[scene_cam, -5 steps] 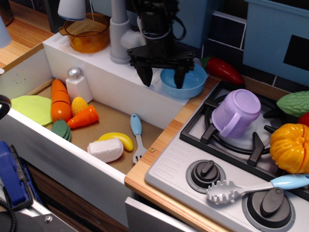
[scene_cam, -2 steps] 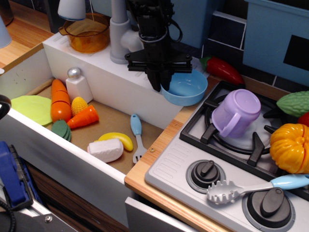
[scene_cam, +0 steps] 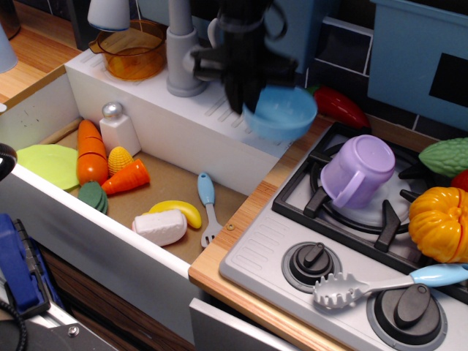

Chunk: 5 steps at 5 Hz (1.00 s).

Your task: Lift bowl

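Observation.image: my pincer (scene_cam: 245, 99) pinches the bowl (scene_cam: 281, 112) rim, bowl hanging right, lift underway; next, I judge, steady raising.

You see the bowl (scene_cam: 281, 112) near the top middle of the picture. It is small, round and light blue. It looks smooth, and you cannot see through it. It is up in the air, a little above the white ledge, with nothing touching its bottom. It tips a bit, so its open side faces up and toward you, and you can look into it. It looks a little blurry. Its left rim is hidden by the dark tool that has it. It hangs to the upper left of the stove and the lilac mug.
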Each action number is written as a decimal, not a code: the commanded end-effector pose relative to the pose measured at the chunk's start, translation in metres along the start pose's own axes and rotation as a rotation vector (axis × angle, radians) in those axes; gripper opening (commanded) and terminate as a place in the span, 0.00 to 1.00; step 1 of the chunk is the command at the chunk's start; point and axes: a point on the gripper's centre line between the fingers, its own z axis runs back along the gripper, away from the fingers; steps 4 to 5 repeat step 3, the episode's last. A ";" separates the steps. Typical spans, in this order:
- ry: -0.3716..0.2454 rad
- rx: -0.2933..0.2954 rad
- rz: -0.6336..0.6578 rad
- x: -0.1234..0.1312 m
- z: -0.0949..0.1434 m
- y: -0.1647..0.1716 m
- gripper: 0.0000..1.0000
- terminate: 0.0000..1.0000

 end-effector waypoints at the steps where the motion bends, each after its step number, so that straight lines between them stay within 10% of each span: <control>1: -0.107 0.019 -0.058 0.034 0.058 -0.001 0.00 0.00; 2: -0.131 0.027 -0.093 0.027 0.067 0.003 0.00 0.00; 3: -0.138 0.041 -0.100 0.023 0.072 0.001 0.00 1.00; 5: -0.138 0.041 -0.100 0.023 0.072 0.001 0.00 1.00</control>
